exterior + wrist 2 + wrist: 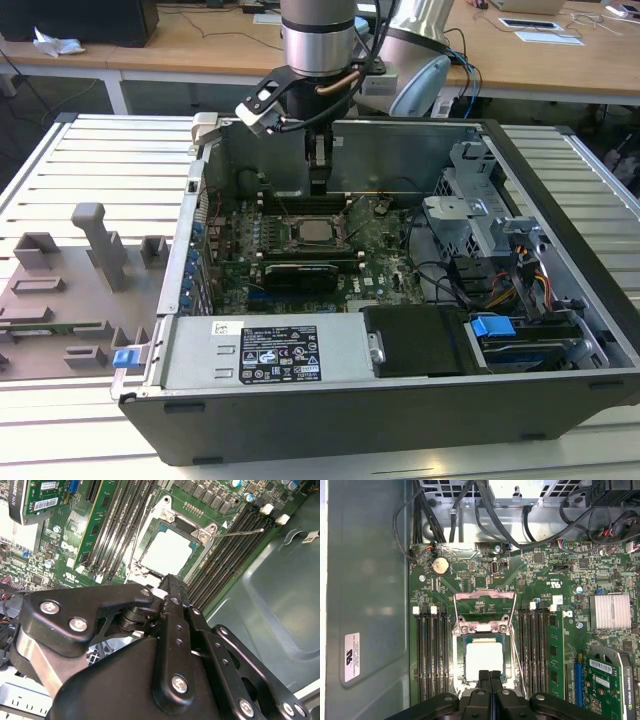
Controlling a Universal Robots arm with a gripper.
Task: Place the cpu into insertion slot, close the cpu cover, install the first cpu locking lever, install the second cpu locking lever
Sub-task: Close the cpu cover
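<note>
hovering clenched and empty at the edge of the socketed cpu (pixel 483 659), the pincer (pixel 489 674)

The pincer (pixel 489 674) covers the cpu's (pixel 483 659) edge nearest it and the slot's (pixel 461 652) rim under its tips.

Metals and finishes
The cpu (pixel 483 660) is showing a dull silver metal top, the cover (pixel 483 596) is gleaming bare metal, the board (pixel 470 575) is shining green, the gripper (pixel 489 677) is looking matt black.
</note>
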